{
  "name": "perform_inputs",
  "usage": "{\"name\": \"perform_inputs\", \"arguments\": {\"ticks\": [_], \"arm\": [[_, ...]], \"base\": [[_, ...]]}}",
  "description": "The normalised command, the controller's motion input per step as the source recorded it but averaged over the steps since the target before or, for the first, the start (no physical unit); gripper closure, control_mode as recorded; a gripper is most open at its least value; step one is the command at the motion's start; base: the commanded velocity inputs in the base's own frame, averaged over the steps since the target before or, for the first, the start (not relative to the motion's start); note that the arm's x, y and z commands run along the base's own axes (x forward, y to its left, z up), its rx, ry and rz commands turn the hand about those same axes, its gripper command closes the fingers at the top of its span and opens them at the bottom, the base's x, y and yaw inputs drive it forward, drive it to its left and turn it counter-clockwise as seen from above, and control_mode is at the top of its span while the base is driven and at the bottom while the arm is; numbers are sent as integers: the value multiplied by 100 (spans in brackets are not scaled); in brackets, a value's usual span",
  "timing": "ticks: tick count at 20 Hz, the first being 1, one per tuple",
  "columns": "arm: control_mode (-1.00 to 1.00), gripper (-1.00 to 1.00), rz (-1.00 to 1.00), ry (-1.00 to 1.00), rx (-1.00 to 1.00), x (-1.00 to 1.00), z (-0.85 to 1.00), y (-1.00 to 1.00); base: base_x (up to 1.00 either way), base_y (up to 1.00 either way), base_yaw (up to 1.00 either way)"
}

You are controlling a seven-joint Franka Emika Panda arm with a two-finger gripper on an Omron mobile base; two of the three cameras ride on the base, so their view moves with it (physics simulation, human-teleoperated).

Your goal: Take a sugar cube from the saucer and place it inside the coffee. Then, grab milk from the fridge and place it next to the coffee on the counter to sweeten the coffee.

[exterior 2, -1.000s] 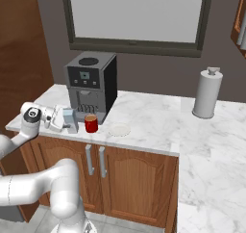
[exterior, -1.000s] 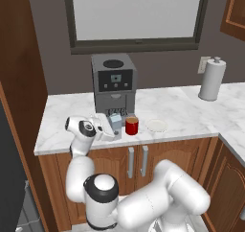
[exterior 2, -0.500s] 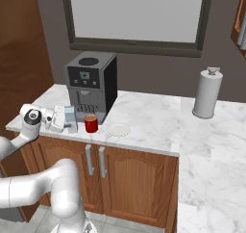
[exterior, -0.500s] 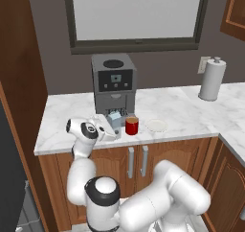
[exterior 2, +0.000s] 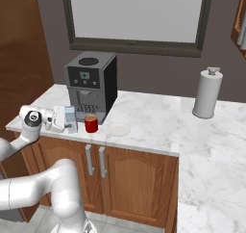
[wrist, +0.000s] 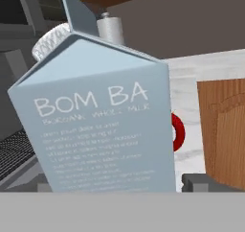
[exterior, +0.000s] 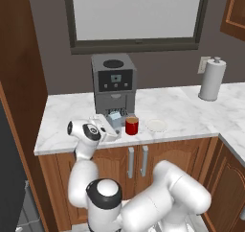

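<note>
The milk (exterior: 115, 119) (exterior 2: 70, 118), a pale blue-grey gabled carton, stands upright on the counter (exterior: 182, 106) just left of the coffee (exterior: 131, 125) (exterior 2: 91, 123), a small red cup. My gripper (exterior: 111, 126) (exterior 2: 64, 122) stands open around the carton. In the hand view the milk (wrist: 100, 116) is very close, and the right fingertip (wrist: 196, 180) stands a little off its side. The coffee (wrist: 178, 130) peeks out behind the carton. Right of the cup lies the white saucer (exterior: 156, 125) (exterior 2: 119, 129). The sugar cube is hidden.
A dark grey coffee machine (exterior: 114, 85) (exterior 2: 91, 80) stands right behind the carton and cup. A paper-towel roll (exterior: 212, 78) (exterior 2: 206, 93) is far right on the counter. The dark fridge (exterior: 9, 178) edges in at the left.
My fingers have spread apart off the sides of the milk carton. The carton stays standing by the red cup, and the arm has hardly shifted.
</note>
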Motion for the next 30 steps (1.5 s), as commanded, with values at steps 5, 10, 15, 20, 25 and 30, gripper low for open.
{"name": "perform_inputs", "arguments": {"ticks": [5, 10, 15, 20, 25, 30], "arm": [[-100, -100, 1, 0, 0, 0, 2, 25], [-100, -100, 0, -2, 0, -7, 1, 34], [-100, -100, 0, -5, 0, -33, 13, 9], [-100, -100, 0, -10, 0, -80, 46, 0], [-100, -100, 0, -14, 0, -94, 87, 6], [-100, -100, 0, -17, 0, -100, 100, -3]], "base": [[0, 0, 0], [0, 0, 0], [0, 0, 0], [0, 0, 0], [0, 0, 0], [0, 0, 0]]}}
